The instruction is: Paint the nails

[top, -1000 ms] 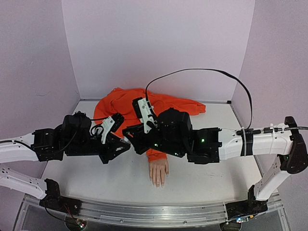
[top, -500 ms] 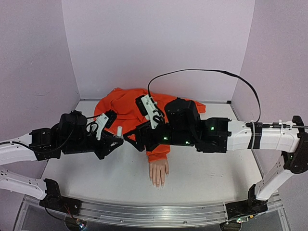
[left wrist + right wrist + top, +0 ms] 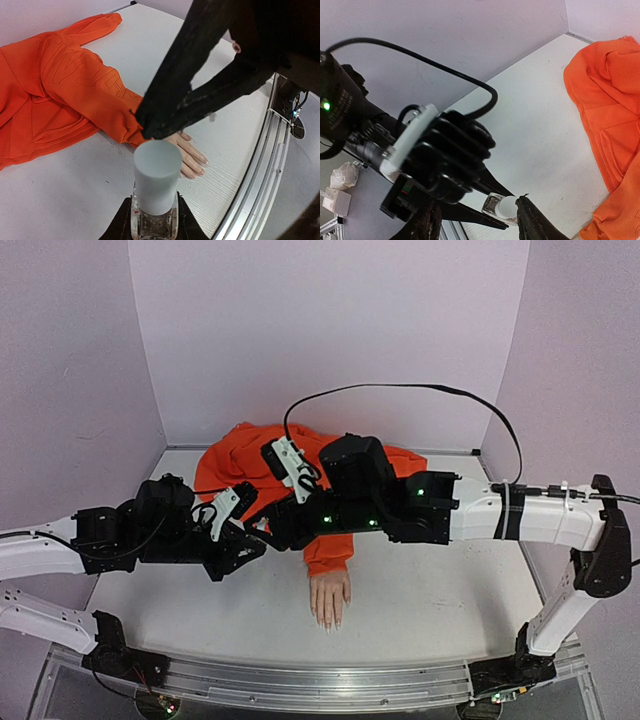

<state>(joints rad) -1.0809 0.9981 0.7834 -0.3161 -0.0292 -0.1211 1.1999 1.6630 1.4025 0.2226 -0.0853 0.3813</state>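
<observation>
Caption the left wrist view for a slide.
Left hand grips the white-capped bottle; right hand poised over it.

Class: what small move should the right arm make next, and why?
Probably close the right gripper on the white cap: its open fingers flank the cap while the left gripper holds the bottle. The cap must come off before the nails get painted.

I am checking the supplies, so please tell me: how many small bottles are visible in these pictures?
1. The white-capped bottle is held in the left end effector, above the table near the mannequin hand. More could hide under the orange sleeve.
</observation>
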